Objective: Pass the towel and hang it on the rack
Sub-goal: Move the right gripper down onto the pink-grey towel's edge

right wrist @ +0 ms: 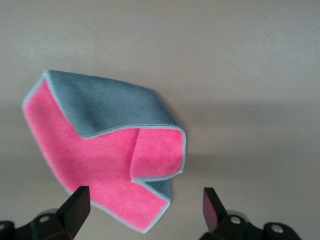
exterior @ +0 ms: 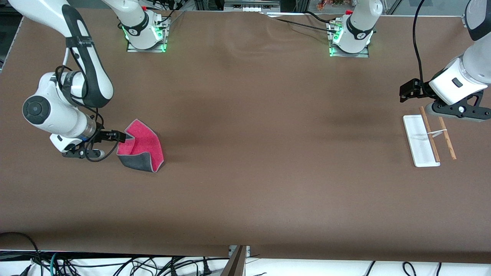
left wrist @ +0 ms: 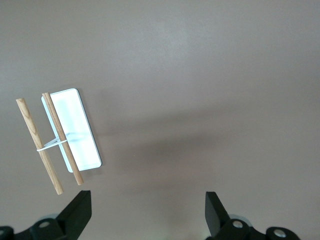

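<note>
My right jaws hang released, well above the worktop at the edge of the small soft pink-and-grey cloth towel. It lies crumpled and folded at my right arm's end, directly ahead of those jaws. My left jaws, also released and empty, wait above the white-based rack with two brown wooden rods at the left arm's end, well apart from the towel. The rods' long axis runs toward the front camera. I can read no writing.

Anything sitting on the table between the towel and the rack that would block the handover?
Nothing visible: only bare brown table lies between the towel, beside the open right gripper, and the rack under the left gripper.
</note>
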`<state>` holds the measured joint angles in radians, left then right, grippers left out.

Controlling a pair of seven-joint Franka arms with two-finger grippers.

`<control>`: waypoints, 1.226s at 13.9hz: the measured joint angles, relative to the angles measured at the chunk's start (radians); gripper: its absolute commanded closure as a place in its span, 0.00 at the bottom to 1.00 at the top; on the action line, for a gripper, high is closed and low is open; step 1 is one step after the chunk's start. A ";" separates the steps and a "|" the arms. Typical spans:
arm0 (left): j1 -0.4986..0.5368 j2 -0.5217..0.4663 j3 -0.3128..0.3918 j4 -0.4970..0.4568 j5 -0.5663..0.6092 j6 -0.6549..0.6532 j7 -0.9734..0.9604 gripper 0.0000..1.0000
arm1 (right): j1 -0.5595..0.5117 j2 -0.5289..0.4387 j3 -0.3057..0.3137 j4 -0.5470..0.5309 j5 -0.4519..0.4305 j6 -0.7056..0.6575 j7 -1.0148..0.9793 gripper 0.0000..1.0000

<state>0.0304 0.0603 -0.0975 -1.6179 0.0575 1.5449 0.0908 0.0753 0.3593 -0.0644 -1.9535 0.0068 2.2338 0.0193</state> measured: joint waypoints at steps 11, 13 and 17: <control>0.000 0.000 0.000 0.000 0.000 0.000 0.000 0.00 | -0.035 0.104 -0.014 -0.058 0.000 0.139 0.000 0.06; 0.000 0.000 0.000 0.000 0.000 0.000 0.000 0.00 | -0.040 0.112 -0.014 -0.059 0.000 0.142 0.000 0.09; 0.000 0.000 0.000 0.000 0.000 0.000 0.000 0.00 | -0.039 0.119 -0.014 -0.060 0.001 0.142 0.001 0.20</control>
<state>0.0304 0.0604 -0.0975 -1.6180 0.0575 1.5448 0.0908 0.0358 0.4782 -0.0785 -2.0137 0.0081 2.3760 0.0200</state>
